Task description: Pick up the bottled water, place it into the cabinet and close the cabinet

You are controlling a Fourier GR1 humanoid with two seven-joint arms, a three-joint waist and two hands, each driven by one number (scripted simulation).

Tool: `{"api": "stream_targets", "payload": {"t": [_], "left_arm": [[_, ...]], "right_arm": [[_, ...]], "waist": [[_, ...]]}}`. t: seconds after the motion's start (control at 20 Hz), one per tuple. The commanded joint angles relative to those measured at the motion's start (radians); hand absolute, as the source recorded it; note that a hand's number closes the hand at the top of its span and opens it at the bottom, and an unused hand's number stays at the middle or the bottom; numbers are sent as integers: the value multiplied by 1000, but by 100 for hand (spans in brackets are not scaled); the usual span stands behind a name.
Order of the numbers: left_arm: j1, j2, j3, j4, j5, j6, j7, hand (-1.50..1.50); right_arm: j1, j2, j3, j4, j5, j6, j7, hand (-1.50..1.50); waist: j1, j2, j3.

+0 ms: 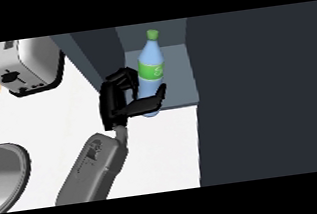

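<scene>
Now at the cabinet
My left hand gripped the bottle, held at the shelf's front edge, toaster far left.

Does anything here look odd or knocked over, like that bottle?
Nothing is spilled or damaged. The bottled water leans slightly rather than standing straight, at the front of the cabinet shelf, because the hand is curled round it. The toaster sits upright.
</scene>
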Motion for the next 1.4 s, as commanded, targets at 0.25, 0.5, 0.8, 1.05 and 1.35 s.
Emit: {"api": "stream_targets", "payload": {"t": [0.25,0.5,0.8,1.05,1.35], "left_arm": [[-289,50,19,204,-76,32,74,150],[-289,69,-1,224,-89,59,94,150],[-438,52,32,476,-139,82,33,150],[-527,35,65,701,-182,104,-59,150],[-566,53,121,845,-184,122,-146,-150]], "right_arm": [[-3,-14,10,11,-4,21,0,-150],[-10,-4,3,31,2,13,-14,-150],[-41,-25,-7,13,-28,28,13,-150],[-52,2,5,45,0,-2,8,-150],[-12,-9,11,40,-28,36,-26,-150]], "waist": [[-63,30,0],[-65,32,-1],[-66,39,-1],[-51,37,-2],[-67,43,-2]]}}
